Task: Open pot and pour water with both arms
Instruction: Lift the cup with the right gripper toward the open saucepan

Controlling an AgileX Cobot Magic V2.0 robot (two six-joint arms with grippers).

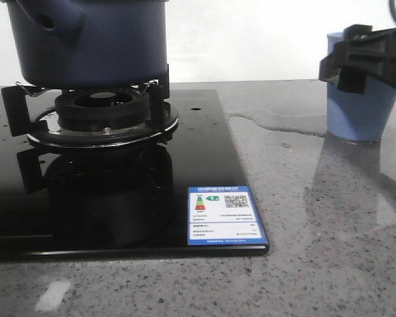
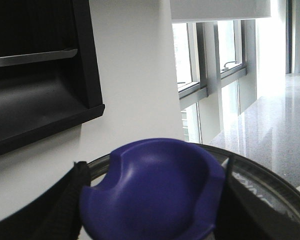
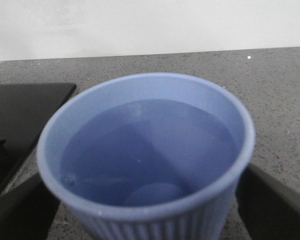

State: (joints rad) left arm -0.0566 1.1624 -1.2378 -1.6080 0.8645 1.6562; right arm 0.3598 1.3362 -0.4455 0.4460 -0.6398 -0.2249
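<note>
Kitchen setting: black glass gas hob with burner at frame left, set in speckled grey stone counter; windows upper right.

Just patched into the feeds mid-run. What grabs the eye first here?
The dark navy pot dominates the front view's upper left, sitting on the burner of the black glass hob. At right, the right pincer brackets a pale blue ribbed cup holding water, with a spilled puddle on the grey counter beside it. The left wrist view is filled by a purple-blue lid knob between the left pincer's fingers.
</note>
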